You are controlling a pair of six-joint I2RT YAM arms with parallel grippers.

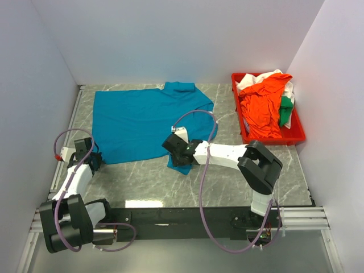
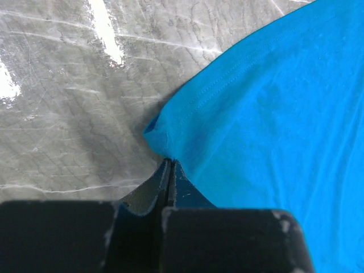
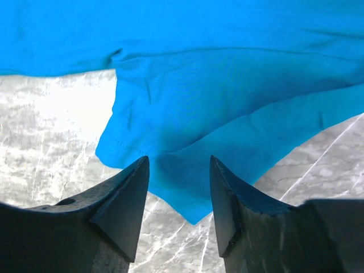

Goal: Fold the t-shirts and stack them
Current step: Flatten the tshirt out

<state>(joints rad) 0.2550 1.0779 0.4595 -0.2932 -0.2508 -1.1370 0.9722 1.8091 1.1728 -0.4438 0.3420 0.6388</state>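
Right wrist: t-shirt (image 3: 227, 85) under right gripper (image 3: 177, 162)

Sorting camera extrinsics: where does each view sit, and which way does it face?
Top external: above and behind the bases, looking down on the table; both arms, teal t-shirt, red tray show.
Left wrist: on the left arm, looking down past the shut left gripper, which pinches the shirt's corner.
Right wrist: on the right arm, looking past the open right gripper at a sleeve.
Shared: all three see the teal t-shirt.
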